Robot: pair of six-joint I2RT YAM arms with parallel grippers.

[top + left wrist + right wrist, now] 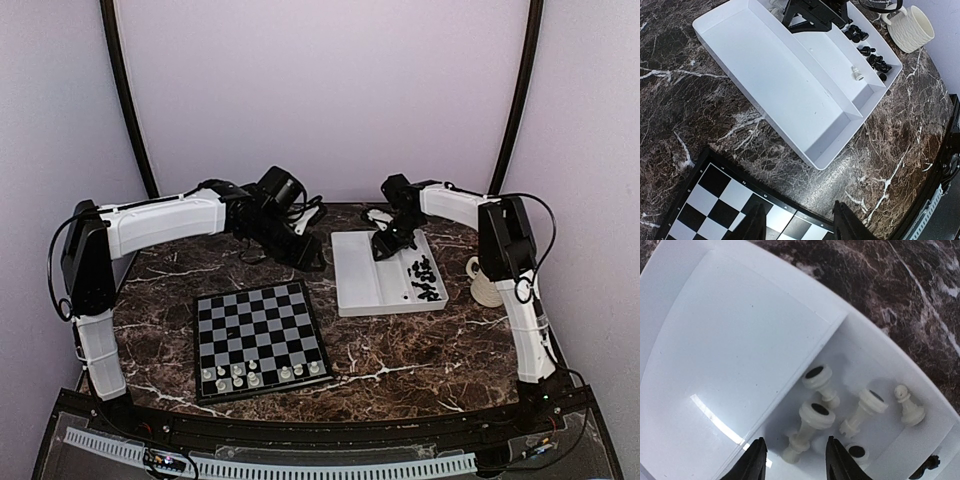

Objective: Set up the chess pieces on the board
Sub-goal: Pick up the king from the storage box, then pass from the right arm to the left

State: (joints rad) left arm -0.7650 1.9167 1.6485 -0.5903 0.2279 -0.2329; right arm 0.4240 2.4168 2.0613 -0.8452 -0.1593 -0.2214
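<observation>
Right gripper: jaws apart, over white chess pieces in tray, narrow compartment.
Left gripper: jaws apart, empty, beside tray, over board edge.

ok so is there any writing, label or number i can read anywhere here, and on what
No text here can be read.
Board: tiny light marks run along its black rim, too small to read.
Tray, mug, pieces: no text shows on them.
</observation>
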